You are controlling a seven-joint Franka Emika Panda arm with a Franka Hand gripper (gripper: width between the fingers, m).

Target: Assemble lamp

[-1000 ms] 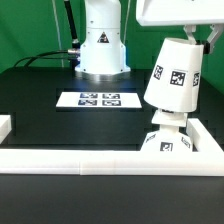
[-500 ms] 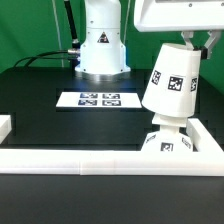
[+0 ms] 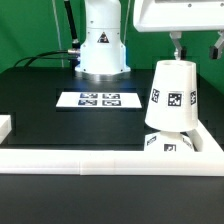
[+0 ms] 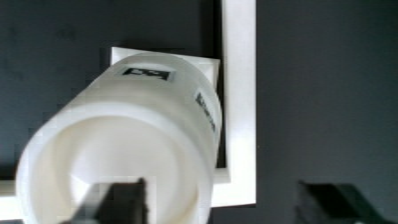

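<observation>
The shade [image 3: 172, 96], a smooth white plastic truncated cone that is narrow at the top and wide at the bottom, stands upright at the exterior view's right, with black-and-white square tags printed on its sloping wall. It sits over the bulb, which is hidden beneath it, and under its rim shows the small blocky white base [image 3: 170, 143], also tagged on its front face. The base rests in the corner of a raised white border wall [image 3: 90, 158] with a flat matte top that runs along the front of the black table [image 3: 45, 120] and turns back along the exterior view's right side. The gripper [image 3: 198, 42] hangs just above the shade's narrow top; its two dark fingers [image 3: 179, 45] stand apart, one above the cone's top and the other out toward the frame's edge, and they appear to hold nothing. In the wrist view the shade [image 4: 134, 150] fills the foreground as a pale, slightly glossy cylinder-like form tapering away toward the base [image 4: 178, 62], while the two dark fingertips [image 4: 121, 200] sit widely spread, one against the shade's blurred near end and the other clear of it; whether that finger touches the plastic cannot be told. Farther back on the table lies the flat marker board [image 3: 97, 99], a thin white strip with printed tags, well apart from the lamp parts, in front of the arm's rounded white pedestal [image 3: 100, 45].
</observation>
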